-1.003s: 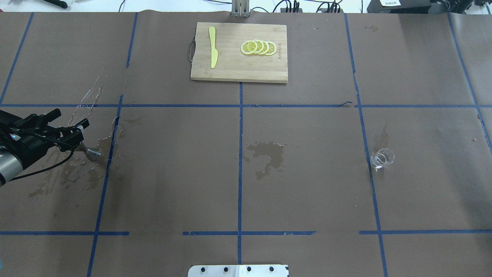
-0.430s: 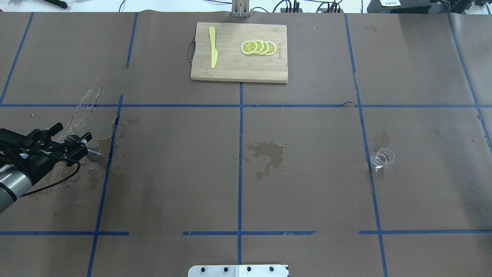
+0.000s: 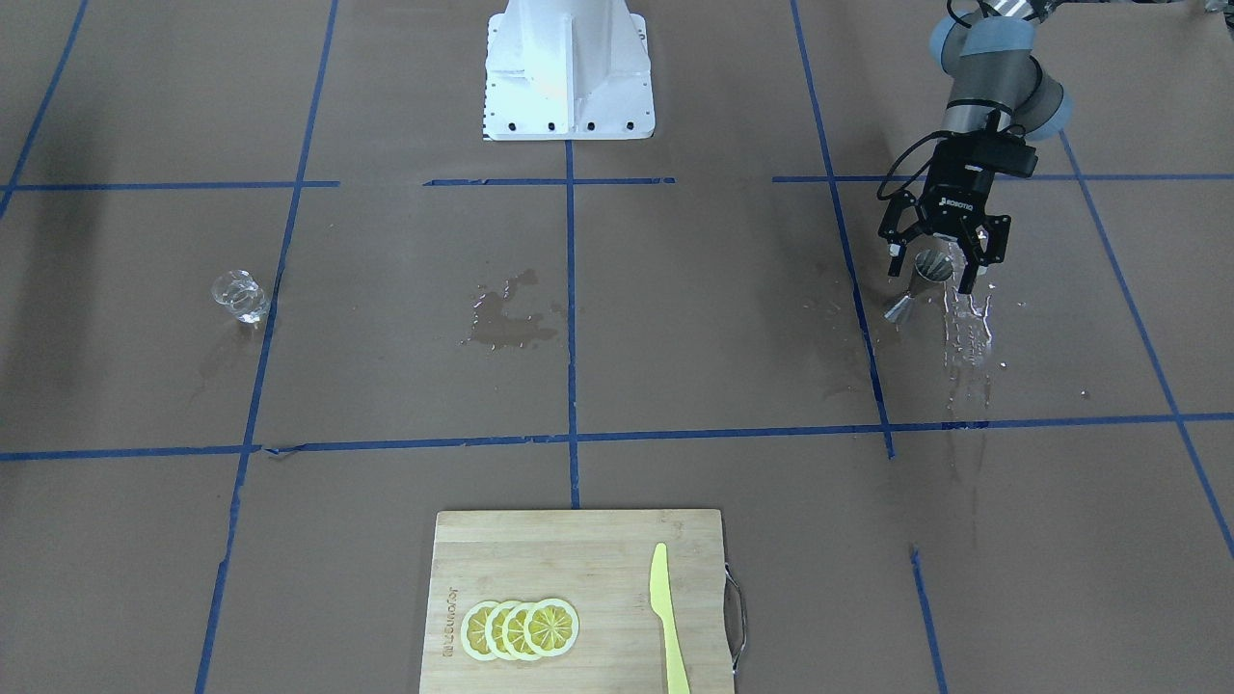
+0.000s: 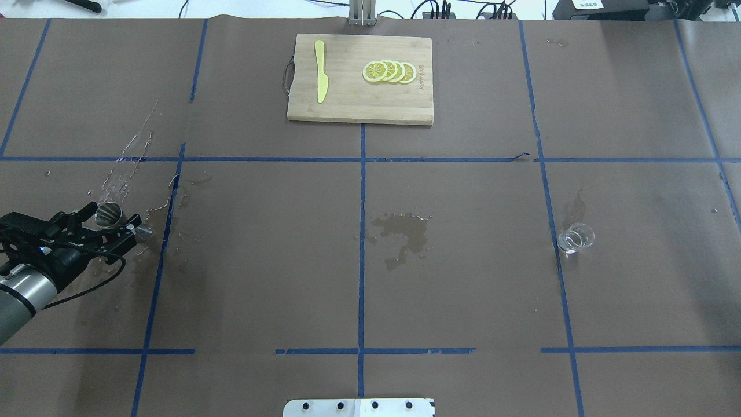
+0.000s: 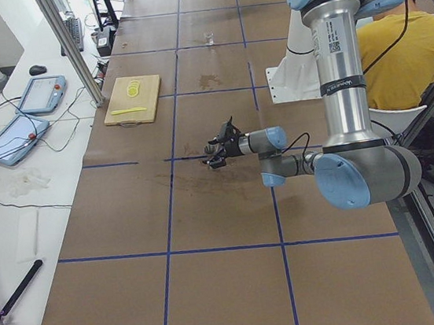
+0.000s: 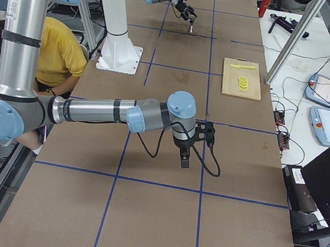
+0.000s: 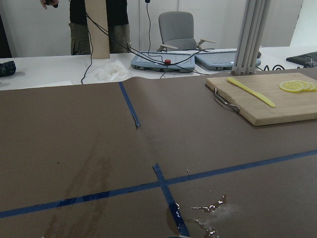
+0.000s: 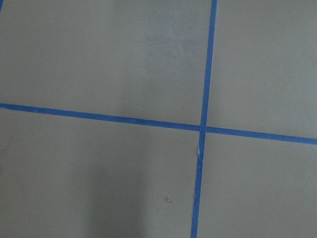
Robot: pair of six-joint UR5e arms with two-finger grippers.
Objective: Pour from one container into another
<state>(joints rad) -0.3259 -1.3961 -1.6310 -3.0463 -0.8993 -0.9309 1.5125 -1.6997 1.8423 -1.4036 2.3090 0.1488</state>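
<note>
The steel jigger (image 4: 108, 214) stands on wet brown paper at the table's left; its lower cone (image 3: 904, 306) rests on the paper. My left gripper (image 4: 114, 214) is tilted downward and open, jaws wide apart, with the jigger's upper cup in the gap and space on both sides. The front-facing view shows this gripper (image 3: 929, 275) the same way. The clear tumbler (image 4: 575, 238) sits alone far to the right, also seen in the front-facing view (image 3: 239, 295). My right gripper (image 6: 184, 161) shows only in the exterior right view, hanging over bare paper; I cannot tell its state.
A wooden cutting board (image 4: 359, 107) at the far middle carries a yellow knife (image 4: 320, 72) and lemon slices (image 4: 389, 71). A puddle (image 4: 405, 229) marks the table's centre, and splashes (image 4: 124, 168) lie beyond the jigger. A person in a yellow shirt (image 5: 401, 52) sits behind the robot.
My left gripper has moved down and a little toward the robot, jaws still wide apart. The jigger's foot stayed in place, and its mouth now shows between the fingers. The tumbler has not moved.
</note>
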